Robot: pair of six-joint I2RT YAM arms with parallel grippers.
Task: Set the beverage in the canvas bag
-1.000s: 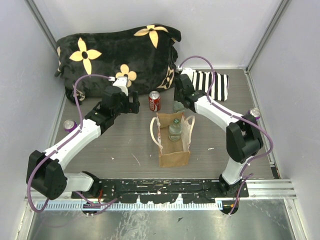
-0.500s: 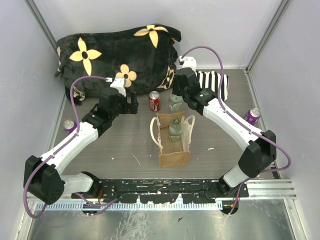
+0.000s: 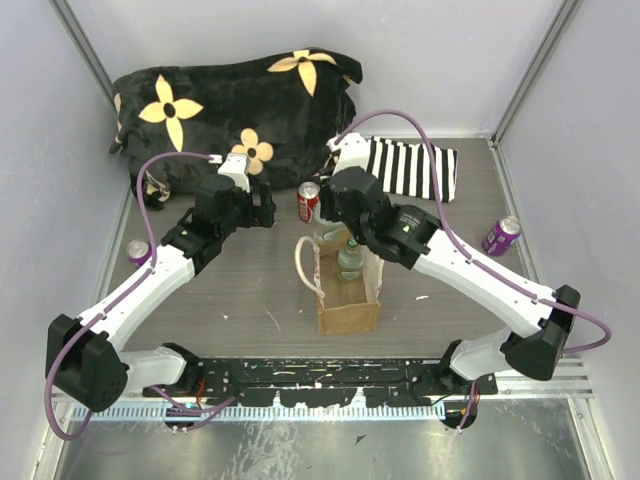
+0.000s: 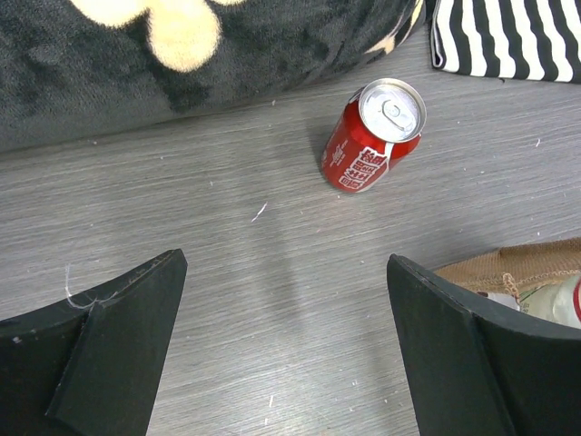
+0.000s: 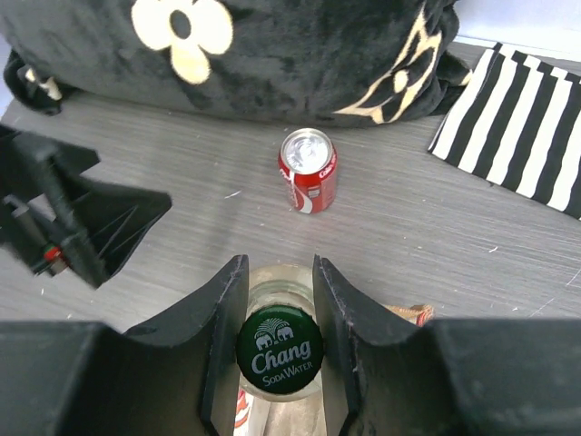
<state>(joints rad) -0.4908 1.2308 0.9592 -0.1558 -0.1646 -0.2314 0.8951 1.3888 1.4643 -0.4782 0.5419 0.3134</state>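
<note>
— Green-capped glass bottle (image 5: 280, 352): where is it?
— Upright in the right gripper (image 5: 277, 282), whose two fingers (image 5: 225, 336) are clamped on its neck from both sides. From above, it hangs at the far end of the canvas bag (image 3: 350, 315), over the mouth. I cannot tell whether it touches the fabric.
— And the bag?
— It stands open in the middle of the table (image 3: 250, 290), with a second bottle (image 3: 349, 262) upright inside.
— The left gripper (image 4: 286, 263)?
— Jaws wide apart with nothing between them, high over the table, left of the bag. A red can (image 4: 372, 134) stands just beyond it, near the black flowered blanket (image 3: 230, 100).
— Anything else?
— A striped cloth (image 3: 410, 170) lies far right. The right purple can (image 3: 500, 235) and the left purple can (image 3: 138, 251) sit near the table's sides.
</note>
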